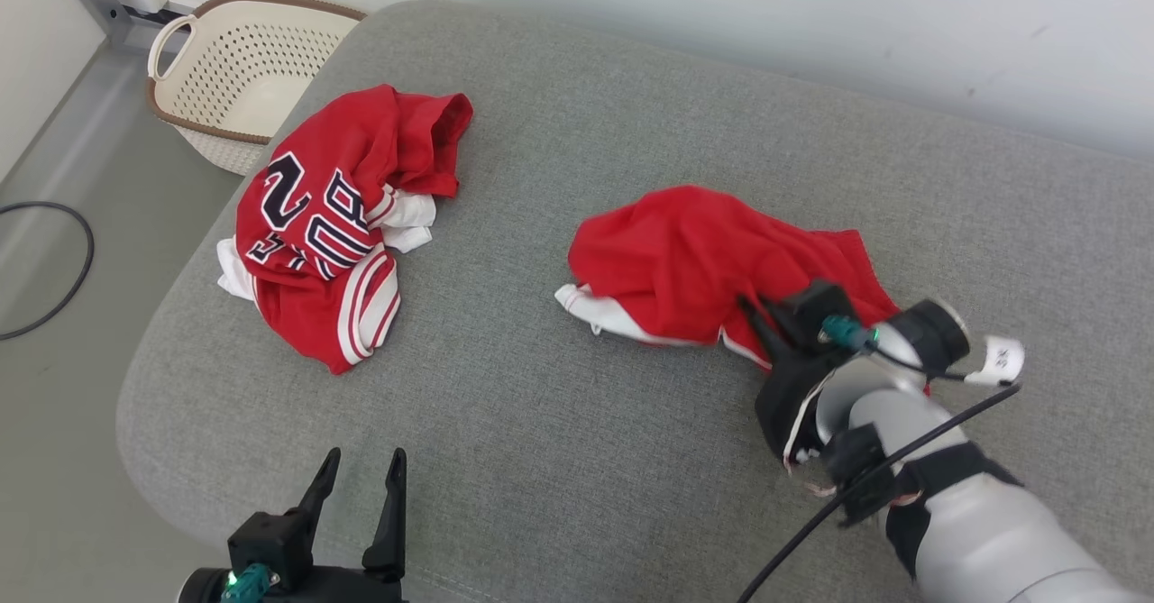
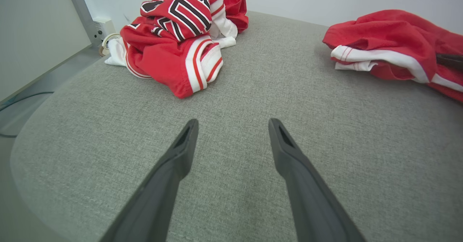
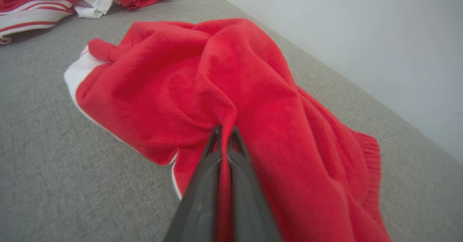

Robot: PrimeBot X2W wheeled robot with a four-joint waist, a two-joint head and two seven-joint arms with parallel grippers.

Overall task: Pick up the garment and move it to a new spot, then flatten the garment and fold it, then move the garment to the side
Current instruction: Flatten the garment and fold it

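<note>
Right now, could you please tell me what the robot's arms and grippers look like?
The left gripper and right gripper each have two tapering dark grey fingers on a black body with a teal connector. The right forearm is silver-grey, wrapped by black straps, with a black cable alongside and a white tag.

The red shorts (image 1: 703, 251) lay crumpled in a loose heap on the grey upholstered cushion (image 1: 541, 423), towards its right side and near the back edge. White trim edged the left and near sides, and a ribbed band showed at the right end. The right gripper (image 3: 225, 130) had its fingers closed on a raised fold of the red fabric near the front edge.
</note>
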